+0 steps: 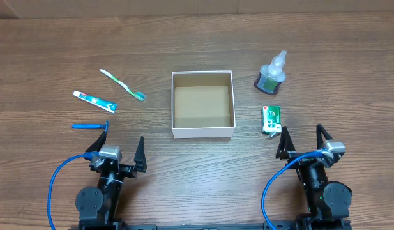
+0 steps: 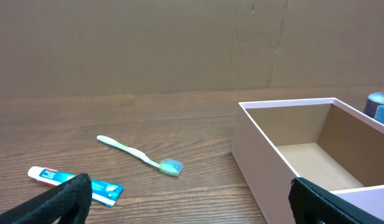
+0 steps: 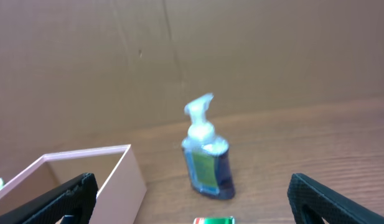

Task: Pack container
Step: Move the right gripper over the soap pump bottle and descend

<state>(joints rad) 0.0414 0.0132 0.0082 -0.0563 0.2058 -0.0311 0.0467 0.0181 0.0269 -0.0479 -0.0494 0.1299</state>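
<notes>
On the table (image 1: 203, 185), at the left, lie a razor (image 1: 90, 126), toothpaste (image 1: 95, 101) and a toothbrush (image 1: 122, 85). The left tool (image 1: 117, 150) hangs just in front of the razor, fingers wide apart. The container (image 1: 202, 131) sits mid-table, its brown inside showing. To its right stand a bottle (image 1: 272, 71) and a carton (image 1: 271, 120). The right tool (image 1: 303, 137), near the carton, is likewise spread.

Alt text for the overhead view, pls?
An empty open box sits at centre. Left of it lie a toothbrush, toothpaste and razor; right, a soap bottle and small carton. Below, the left gripper and right gripper sit open, holding nothing.
</notes>
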